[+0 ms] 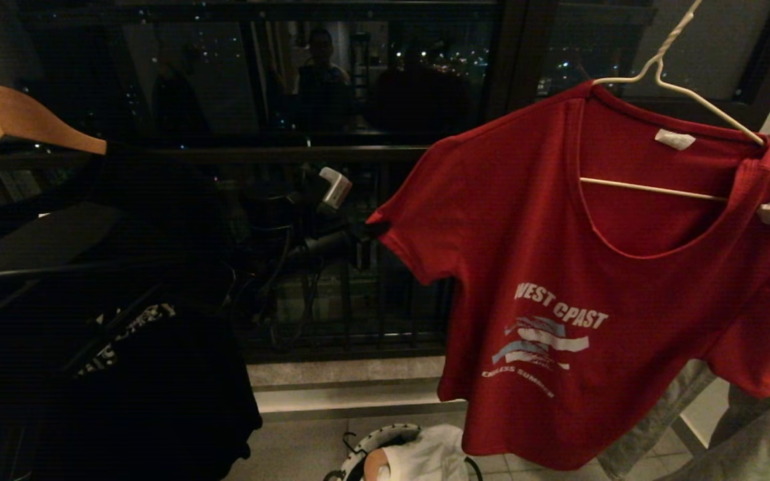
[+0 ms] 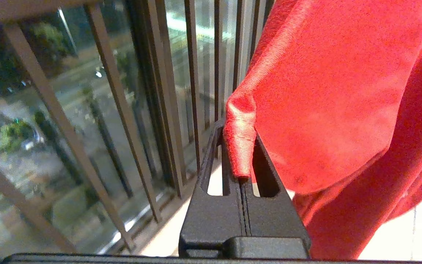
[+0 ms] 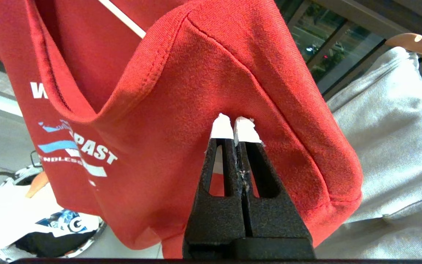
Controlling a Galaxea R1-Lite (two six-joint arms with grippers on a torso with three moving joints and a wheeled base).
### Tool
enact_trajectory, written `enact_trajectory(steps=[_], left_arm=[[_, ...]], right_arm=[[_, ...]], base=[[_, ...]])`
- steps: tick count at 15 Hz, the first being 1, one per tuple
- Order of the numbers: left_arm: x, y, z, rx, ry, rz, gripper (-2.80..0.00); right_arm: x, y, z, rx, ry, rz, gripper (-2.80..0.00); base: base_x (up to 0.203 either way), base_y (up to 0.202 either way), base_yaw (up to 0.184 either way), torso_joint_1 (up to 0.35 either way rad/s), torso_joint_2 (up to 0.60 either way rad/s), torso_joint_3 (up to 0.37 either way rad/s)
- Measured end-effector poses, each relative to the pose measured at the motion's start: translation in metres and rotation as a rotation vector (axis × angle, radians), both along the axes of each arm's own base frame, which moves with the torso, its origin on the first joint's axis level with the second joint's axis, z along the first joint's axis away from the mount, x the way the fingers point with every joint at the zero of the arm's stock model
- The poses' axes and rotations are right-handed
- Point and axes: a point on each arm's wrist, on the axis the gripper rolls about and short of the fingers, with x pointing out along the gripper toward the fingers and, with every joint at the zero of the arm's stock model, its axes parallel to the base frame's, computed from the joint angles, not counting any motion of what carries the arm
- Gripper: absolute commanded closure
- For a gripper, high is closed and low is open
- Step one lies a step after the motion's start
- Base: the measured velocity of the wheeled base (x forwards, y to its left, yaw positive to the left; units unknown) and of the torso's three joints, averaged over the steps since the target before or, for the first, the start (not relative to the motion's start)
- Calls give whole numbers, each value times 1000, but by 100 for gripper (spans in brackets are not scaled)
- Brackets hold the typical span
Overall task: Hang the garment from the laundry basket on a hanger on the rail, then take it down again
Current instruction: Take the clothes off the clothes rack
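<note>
At the rail | garment (image 1: pixel 599 280) draped on hanger (image 1: pixel 679 93), out of laundry basket (image 1: pixel 371 444) | left tool (image 2: pixel 241 172) clenched on sleeve hem, right tool (image 3: pixel 236 126) shut and empty near shoulder | hanging apparently done (or nearly), take-down remains

My left gripper (image 2: pixel 241 161) is clamped on the folded sleeve hem of the red T-shirt (image 2: pixel 328 110), jaws pressed together. Brown window bars (image 2: pixel 123 110) stand behind, pale floor (image 2: pixel 398 234) below the cloth.

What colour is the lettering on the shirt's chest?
White, on the red T-shirt, with pale blue and white stripes below; clearest in the head view.
</note>
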Motion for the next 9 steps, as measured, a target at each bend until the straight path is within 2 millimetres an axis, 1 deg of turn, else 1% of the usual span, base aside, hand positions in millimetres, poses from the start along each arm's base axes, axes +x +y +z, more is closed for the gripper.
enact_trajectory(steps=[2, 6, 9], left_arm=[[0, 2, -3, 24, 20, 5, 0], [0, 4, -1, 27, 19, 10, 0], [0, 4, -1, 28, 21, 14, 0]], right_arm=[[-3, 1, 1, 2, -8, 5, 0], [-11, 5, 1, 8, -12, 39, 0], [-18, 10, -3, 6, -10, 116, 0]], base=[[0, 0, 0, 0, 0, 0], [0, 0, 0, 0, 0, 0], [0, 0, 0, 0, 0, 0]])
